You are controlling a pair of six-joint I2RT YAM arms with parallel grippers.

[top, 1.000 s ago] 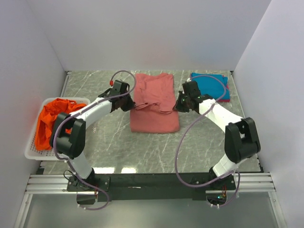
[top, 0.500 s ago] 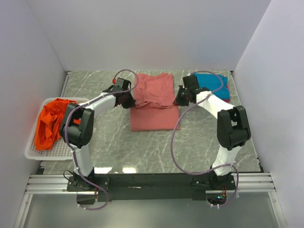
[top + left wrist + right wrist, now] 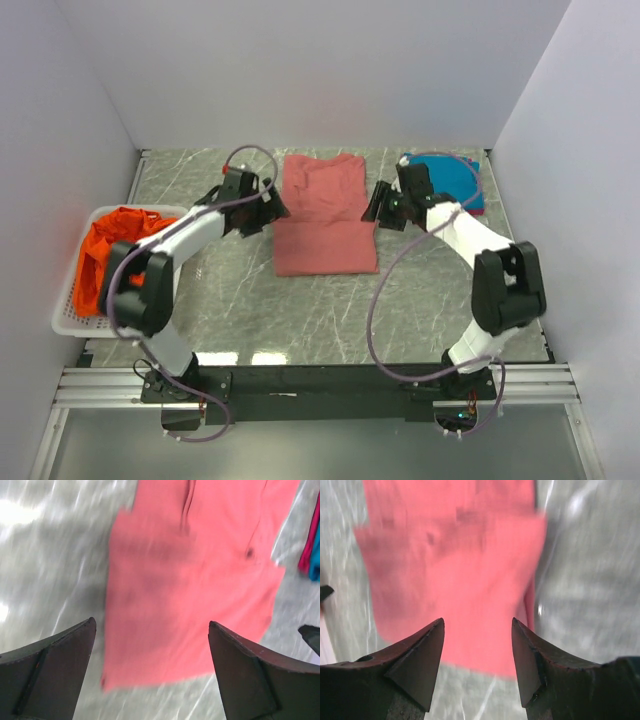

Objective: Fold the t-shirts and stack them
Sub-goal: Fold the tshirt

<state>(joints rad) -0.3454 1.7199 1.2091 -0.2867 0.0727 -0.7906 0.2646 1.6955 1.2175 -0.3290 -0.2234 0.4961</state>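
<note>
The salmon-red t-shirt [image 3: 325, 215] lies folded flat mid-table, also filling the left wrist view [image 3: 190, 580] and the right wrist view [image 3: 455, 575]. My left gripper [image 3: 268, 208] hovers just off its left edge, open and empty [image 3: 150, 625]. My right gripper [image 3: 375, 208] hovers off its right edge, open and empty [image 3: 477, 622]. A teal-blue t-shirt [image 3: 445, 180] lies folded at the back right on top of a magenta one [image 3: 478, 200]. An orange t-shirt [image 3: 105, 255] sits crumpled in the basket.
The white mesh basket [image 3: 75, 315] stands at the table's left edge. White walls enclose the grey marble table [image 3: 300, 320] on three sides. Cables loop above both arms.
Both grippers let go of the salmon-red shirt's folded part and opened, still hovering at its edges. The shirt now lies flat.
</note>
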